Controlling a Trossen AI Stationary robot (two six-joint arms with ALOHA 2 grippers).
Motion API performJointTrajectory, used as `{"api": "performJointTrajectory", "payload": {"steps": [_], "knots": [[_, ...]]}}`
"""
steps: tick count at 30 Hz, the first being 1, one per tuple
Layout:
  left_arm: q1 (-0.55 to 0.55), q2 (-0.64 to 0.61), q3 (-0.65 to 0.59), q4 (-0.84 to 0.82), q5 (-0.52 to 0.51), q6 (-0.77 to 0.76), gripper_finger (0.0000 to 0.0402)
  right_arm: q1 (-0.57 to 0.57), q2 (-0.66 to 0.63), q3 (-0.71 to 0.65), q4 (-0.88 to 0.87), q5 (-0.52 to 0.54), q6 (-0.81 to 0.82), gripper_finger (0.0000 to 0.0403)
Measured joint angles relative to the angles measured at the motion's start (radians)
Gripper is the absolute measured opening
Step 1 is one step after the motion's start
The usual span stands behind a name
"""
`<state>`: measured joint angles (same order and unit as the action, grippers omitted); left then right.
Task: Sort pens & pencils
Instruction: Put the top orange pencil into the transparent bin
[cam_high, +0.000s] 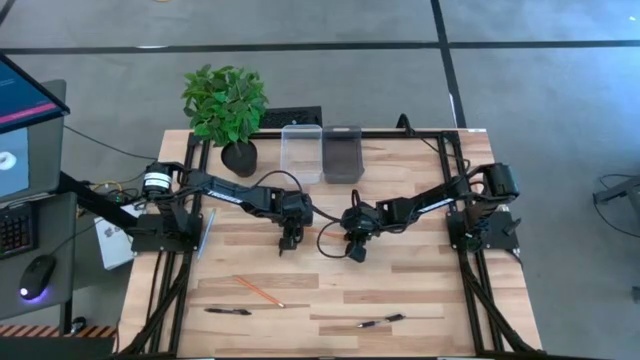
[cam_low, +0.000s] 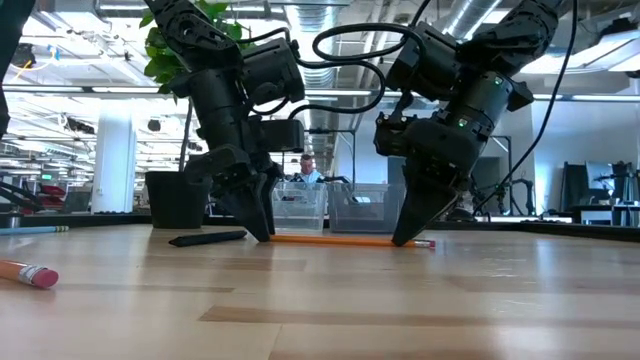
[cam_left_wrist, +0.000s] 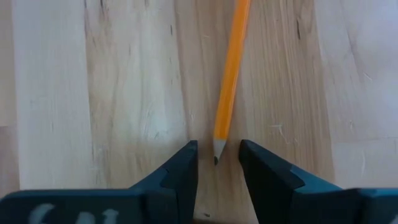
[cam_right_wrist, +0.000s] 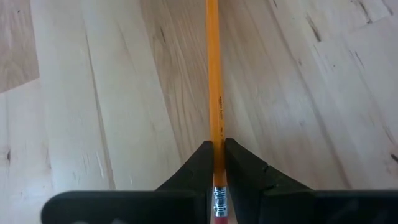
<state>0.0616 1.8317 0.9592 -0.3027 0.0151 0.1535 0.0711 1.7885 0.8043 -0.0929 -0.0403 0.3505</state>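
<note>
A slim orange pencil (cam_right_wrist: 214, 93) with a sharpened dark point and a silver-banded pink eraser lies mid-table. The right gripper (cam_right_wrist: 216, 163) pinches it near the eraser; the left gripper (cam_left_wrist: 217, 163) stands open around its tip.

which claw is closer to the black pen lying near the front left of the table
Left. The left claw is down at mid-table, just behind and to the right of that pen. The right claw is farther right, shut on the eraser end of a pencil.
</note>
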Motion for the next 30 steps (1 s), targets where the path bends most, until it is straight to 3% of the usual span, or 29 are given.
{"api": "performJointTrajectory", "payload": {"steps": [30], "knots": [[0.000,0.000,0.000,0.006,-0.002,0.004,0.0112,-0.008,0.000,-0.004,0.023,-0.014,-0.010,0.0073]]}}
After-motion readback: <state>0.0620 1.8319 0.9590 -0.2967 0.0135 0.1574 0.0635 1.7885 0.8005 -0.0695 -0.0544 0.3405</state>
